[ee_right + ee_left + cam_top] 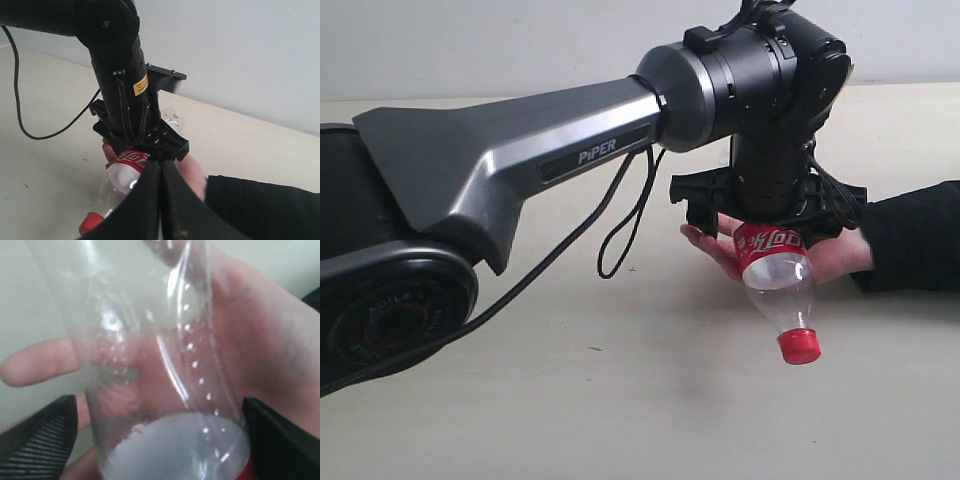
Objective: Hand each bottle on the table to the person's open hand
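Lying on a bare light-skinned hand (832,258) held palm up, the clear plastic bottle with a red label and red cap (775,278) is tilted rather than upright. Its long axis runs from the palm out past the hand's edge, toward the near side of the exterior view. The base is tucked under the black left pincer (767,215) and the labelled part crosses the palm. The neck slopes downward, so the cap points down and forward toward the pale beige wood-grain desk (570,400).

The left pincer meets the bottle from above, its two ribbed black pads flanking the clear base, one on each side. One pad sits against the bottle's wall; the other stands clear, so the pincer is not gripping it. The black right pincer (161,200) hangs apart from the bottle, its fingers clenched together on nothing. A black sleeve (912,235) covers the person's wrist.
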`<state>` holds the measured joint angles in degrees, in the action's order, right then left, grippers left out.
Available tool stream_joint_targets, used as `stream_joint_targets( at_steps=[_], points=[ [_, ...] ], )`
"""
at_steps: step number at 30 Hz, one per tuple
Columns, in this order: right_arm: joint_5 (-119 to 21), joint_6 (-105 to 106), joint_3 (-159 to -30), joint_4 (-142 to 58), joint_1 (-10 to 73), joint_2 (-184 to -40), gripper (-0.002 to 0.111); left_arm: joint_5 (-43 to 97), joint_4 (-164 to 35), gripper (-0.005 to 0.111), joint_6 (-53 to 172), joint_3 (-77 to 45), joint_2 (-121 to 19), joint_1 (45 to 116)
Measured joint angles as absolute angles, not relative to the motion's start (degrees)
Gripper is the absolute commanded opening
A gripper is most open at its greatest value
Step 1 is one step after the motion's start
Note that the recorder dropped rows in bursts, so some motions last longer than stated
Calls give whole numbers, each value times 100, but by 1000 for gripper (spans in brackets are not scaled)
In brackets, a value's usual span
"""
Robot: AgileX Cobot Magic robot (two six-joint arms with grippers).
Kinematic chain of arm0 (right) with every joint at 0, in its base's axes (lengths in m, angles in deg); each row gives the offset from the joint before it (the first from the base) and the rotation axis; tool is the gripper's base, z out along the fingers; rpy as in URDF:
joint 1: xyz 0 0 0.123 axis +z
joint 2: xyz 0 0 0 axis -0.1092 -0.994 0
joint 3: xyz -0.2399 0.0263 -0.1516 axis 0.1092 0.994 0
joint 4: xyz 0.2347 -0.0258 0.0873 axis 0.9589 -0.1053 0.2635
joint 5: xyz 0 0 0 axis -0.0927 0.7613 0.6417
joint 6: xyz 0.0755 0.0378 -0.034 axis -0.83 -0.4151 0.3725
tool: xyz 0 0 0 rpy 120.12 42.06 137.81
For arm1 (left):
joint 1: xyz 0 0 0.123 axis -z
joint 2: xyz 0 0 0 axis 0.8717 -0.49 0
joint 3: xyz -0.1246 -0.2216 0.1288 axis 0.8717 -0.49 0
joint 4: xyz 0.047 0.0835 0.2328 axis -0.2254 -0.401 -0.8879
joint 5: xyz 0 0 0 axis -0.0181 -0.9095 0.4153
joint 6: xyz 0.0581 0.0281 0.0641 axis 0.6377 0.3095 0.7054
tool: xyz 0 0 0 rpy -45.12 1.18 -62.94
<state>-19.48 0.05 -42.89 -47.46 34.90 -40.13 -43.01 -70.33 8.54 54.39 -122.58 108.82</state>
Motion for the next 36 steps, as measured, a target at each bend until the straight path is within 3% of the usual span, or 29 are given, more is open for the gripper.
stream_joint_targets(
  at_steps=[9, 12, 17, 23, 29, 36],
  points=[
    [-1948, 5, -4289, -4746, 3490, -4013, 0, -4323, -7033, 83, 1119, 5439, -12039, 10882],
    [-1948, 5, -4289, -4746, 3490, -4013, 0, -4323, -7055, 78, 1295, 5439, -11831, 10882],
    [-1948, 5, -4289, -4746, 3490, -4013, 0, -4323, -7187, 51, 1633, 5439, -11513, 10882],
    [-1948, 5, -4289, -4746, 3490, -4013, 0, -4333, -7369, 0, 1782, 5439, -11161, 10792],
    [-1948, 5, -4289, -4746, 3490, -4013, 0, -4343, -7574, 0, 2710, 5439, -10712, 10819],
    [-1948, 5, -4289, -4746, 3490, -4013, 0, -4237, -8358, 0, 3256, 4897, -9911, 11709]
  ],
)
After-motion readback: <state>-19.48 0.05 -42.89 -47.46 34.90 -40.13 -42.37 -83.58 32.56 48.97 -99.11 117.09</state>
